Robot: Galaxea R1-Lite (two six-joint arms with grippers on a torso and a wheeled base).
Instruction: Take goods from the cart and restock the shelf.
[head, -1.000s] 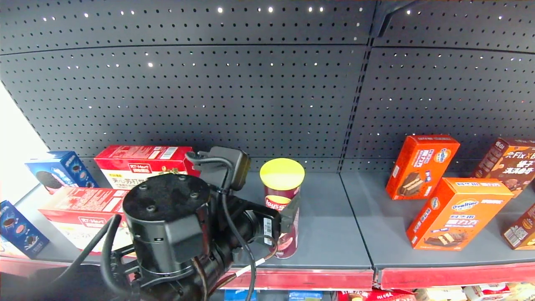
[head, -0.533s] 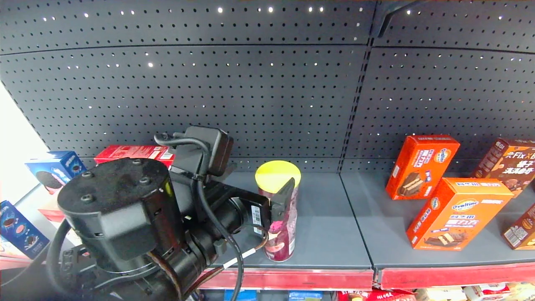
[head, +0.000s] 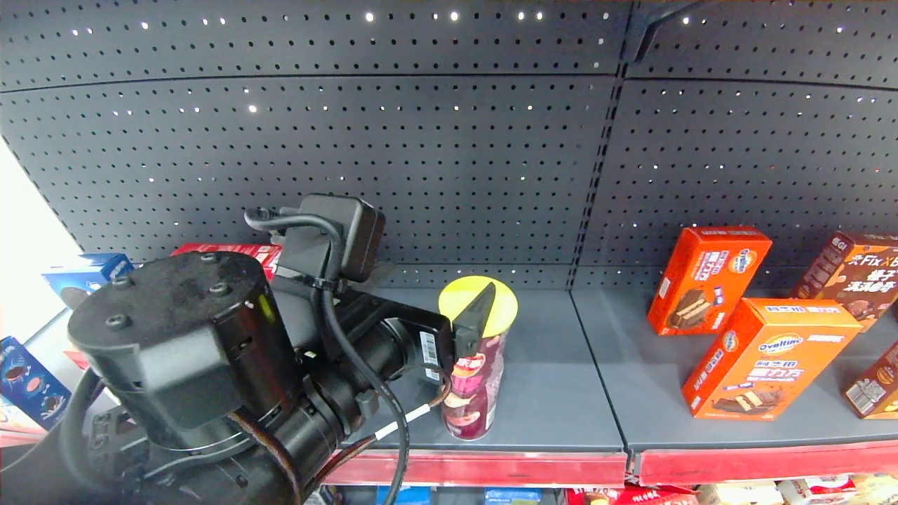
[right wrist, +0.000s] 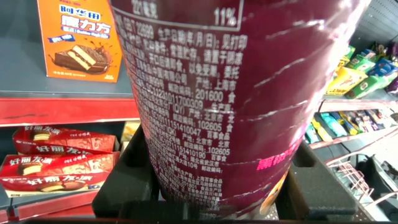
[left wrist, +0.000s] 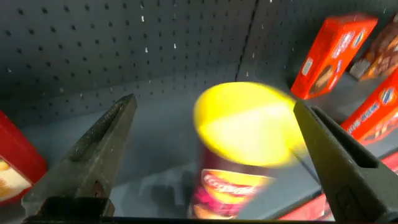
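A maroon chip can with a yellow lid stands slightly tilted near the front edge of the grey shelf. My left gripper is open at lid height, with one finger in front of the can. In the left wrist view both fingers straddle the yellow-lidded can without touching it. My right gripper is shut on a second maroon chip can, held upright close to the camera.
Orange boxes and brown boxes stand to the right on the shelf. Red boxes and blue cookie boxes lie to the left behind my left arm. A pegboard wall backs the shelf.
My left arm rose and pulled back, so its finger went from the can's middle up to the lid. The can shifted a little and now leans.
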